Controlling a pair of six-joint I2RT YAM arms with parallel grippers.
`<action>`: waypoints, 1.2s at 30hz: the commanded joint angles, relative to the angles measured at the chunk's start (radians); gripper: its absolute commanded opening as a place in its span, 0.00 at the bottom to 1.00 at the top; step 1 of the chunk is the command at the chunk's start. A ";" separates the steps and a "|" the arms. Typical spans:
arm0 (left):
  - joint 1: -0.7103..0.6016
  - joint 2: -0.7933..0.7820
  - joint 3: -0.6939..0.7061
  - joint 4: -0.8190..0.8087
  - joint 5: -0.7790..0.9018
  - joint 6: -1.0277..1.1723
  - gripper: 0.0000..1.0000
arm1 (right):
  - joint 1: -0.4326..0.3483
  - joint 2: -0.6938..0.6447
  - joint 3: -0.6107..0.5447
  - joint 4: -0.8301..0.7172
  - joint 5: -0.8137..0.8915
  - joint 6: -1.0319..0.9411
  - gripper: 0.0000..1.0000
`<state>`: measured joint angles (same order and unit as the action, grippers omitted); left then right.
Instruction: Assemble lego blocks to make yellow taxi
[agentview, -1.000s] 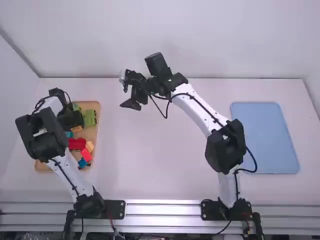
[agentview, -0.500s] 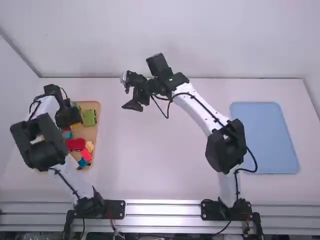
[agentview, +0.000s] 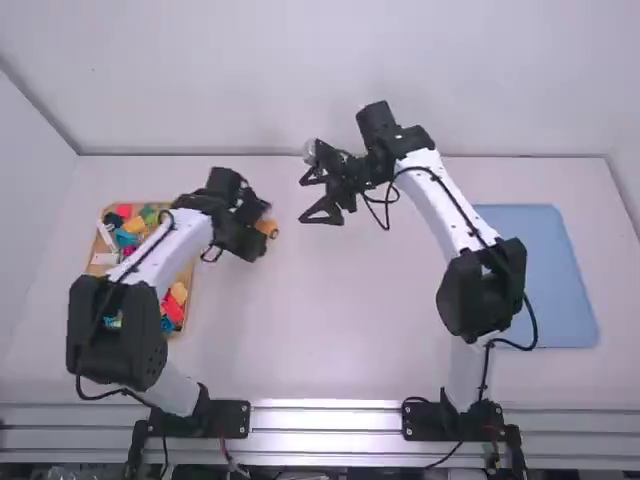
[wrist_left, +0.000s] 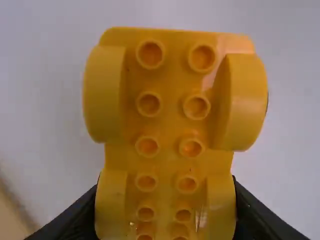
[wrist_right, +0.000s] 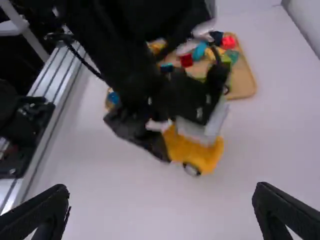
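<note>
While the left gripper clasps the yellow chassis, the right gripper gapes empty; probably light, stiff, slick, best held by its sides.

The white table bears a wooden tray and blue mat.

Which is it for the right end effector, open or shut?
Open: the right end effector has its fingers spread wide apart, gripping nothing.
</note>
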<state>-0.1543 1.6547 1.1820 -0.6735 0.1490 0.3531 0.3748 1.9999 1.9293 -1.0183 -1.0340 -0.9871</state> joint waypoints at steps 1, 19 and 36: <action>-0.101 0.029 0.000 0.003 0.016 0.129 0.11 | -0.006 -0.115 -0.023 -0.056 -0.035 -0.173 0.98; -0.396 0.260 0.021 0.066 -0.056 0.417 0.40 | -0.070 -0.890 -1.167 1.199 0.375 0.642 0.98; -0.366 0.269 0.100 0.022 -0.087 0.341 0.99 | -0.127 -0.850 -1.158 1.247 0.246 0.618 0.98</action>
<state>-0.5446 1.9316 1.2217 -0.6380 0.0799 0.7517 0.2604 1.0992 0.6895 0.2356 -0.6907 -0.3439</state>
